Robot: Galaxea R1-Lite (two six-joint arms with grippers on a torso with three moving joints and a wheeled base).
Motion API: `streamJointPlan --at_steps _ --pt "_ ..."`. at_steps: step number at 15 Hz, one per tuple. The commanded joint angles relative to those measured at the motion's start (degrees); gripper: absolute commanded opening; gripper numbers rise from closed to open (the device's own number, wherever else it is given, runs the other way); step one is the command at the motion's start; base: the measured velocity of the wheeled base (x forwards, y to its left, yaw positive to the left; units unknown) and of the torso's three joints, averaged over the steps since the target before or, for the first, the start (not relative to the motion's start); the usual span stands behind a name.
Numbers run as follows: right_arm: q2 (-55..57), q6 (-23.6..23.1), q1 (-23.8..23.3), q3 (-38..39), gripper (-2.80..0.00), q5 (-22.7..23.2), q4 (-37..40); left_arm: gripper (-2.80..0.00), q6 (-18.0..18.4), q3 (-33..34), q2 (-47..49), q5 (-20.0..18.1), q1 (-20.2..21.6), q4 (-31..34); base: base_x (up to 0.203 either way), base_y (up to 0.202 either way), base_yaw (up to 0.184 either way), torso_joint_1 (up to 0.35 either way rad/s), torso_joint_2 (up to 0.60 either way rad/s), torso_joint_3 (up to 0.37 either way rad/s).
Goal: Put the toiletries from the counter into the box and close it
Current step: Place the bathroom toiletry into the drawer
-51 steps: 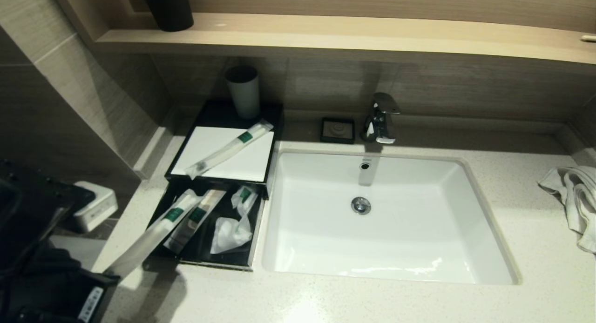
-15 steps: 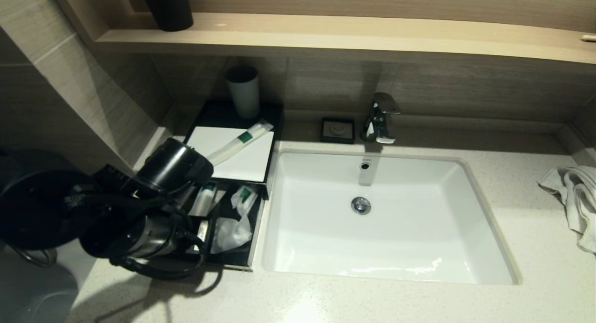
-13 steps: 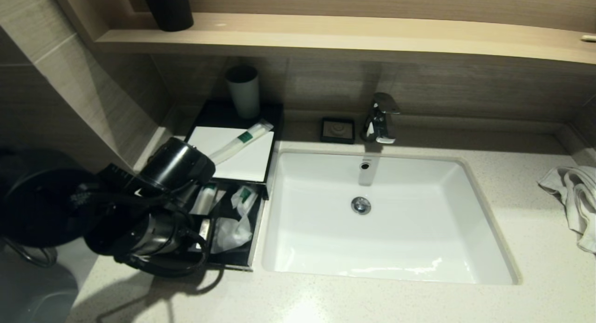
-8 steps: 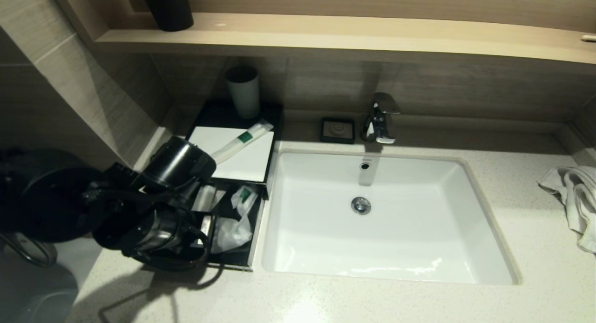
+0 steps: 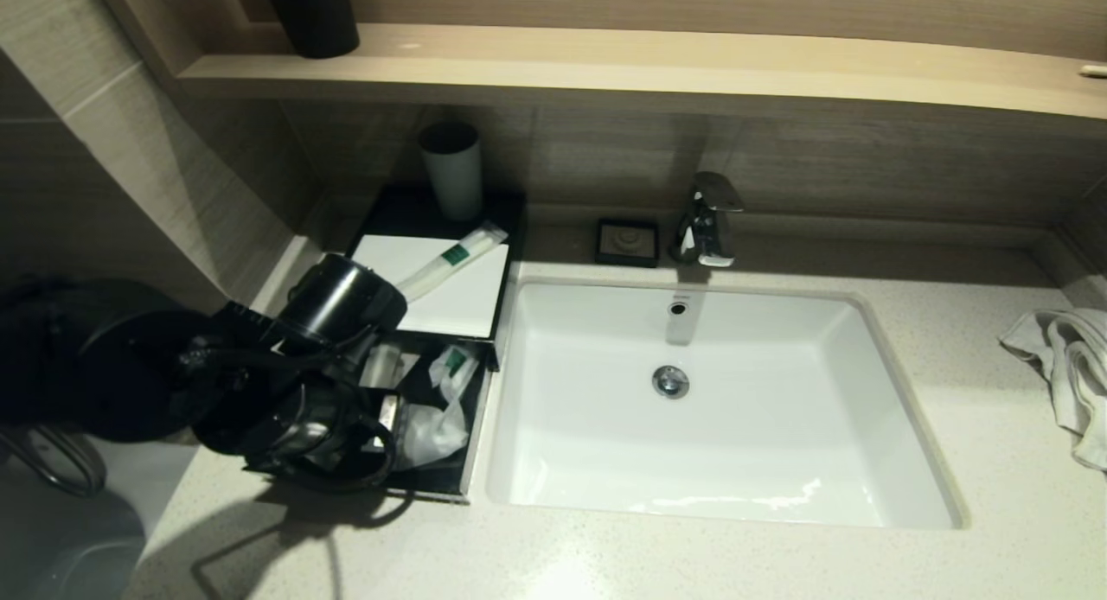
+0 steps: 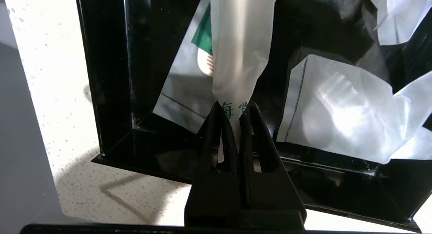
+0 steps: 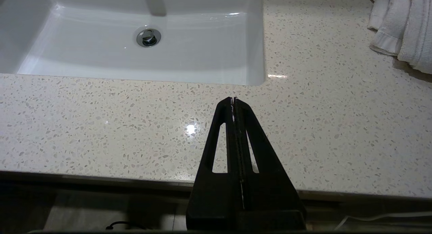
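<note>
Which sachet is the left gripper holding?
The long sachet, pinched at its end by the left gripper over the open box. The other long one lies on the lid; the crumpled one lies loose inside.

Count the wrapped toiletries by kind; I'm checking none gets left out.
Long slim packets: 3 (lid packet on the white lid, held packet pinched by the left gripper, lower packet beneath it in the box)
Soft white sachets: 2 (large sachet, small sachet, both in the box)
Total: 5
Right gripper is parked over the counter.
</note>
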Motion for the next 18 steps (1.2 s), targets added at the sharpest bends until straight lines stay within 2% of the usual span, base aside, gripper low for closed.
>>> streamJointPlan --at_steps 1,5,6,13,15,18 --pt "0.0 0.0 0.0 0.0 -2.8 0.0 0.0 -2.8 0.3 -0.9 0.7 0.1 0.0 0.1 0.0 0.0 0.0 0.0 0.0 0.0" --pt "0.0 -0.1 0.0 0.0 -2.8 0.0 0.0 -2.8 0.8 -1.1 1.0 0.1 0.3 -1.0 0.0 0.0 0.0 0.0 0.0 0.0" --pt "0.0 -0.1 0.0 0.0 -2.8 0.0 0.0 0.0 0.8 -1.2 1.0 0.1 0.3 -0.9 0.0 0.0 0.0 0.0 0.0 0.0" --pt "0.0 0.0 -0.1 0.0 -2.8 0.0 0.0 0.0 0.9 -1.5 -1.8 0.2 0.3 -0.1 0.0 0.0 0.0 0.0 0.0 0.0" --pt "0.0 0.0 0.0 0.0 -2.8 0.0 0.0 0.0 3.0 -1.5 -3.7 0.1 0.3 -0.2 0.0 0.0 0.0 0.0 0.0 0.0" --pt "0.0 0.0 0.0 0.0 -2.8 0.0 0.0 0.0 3.6 -2.8 -5.7 0.2 0.3 0.0 0.0 0.0 0.0 0.0 0.0 0.0"
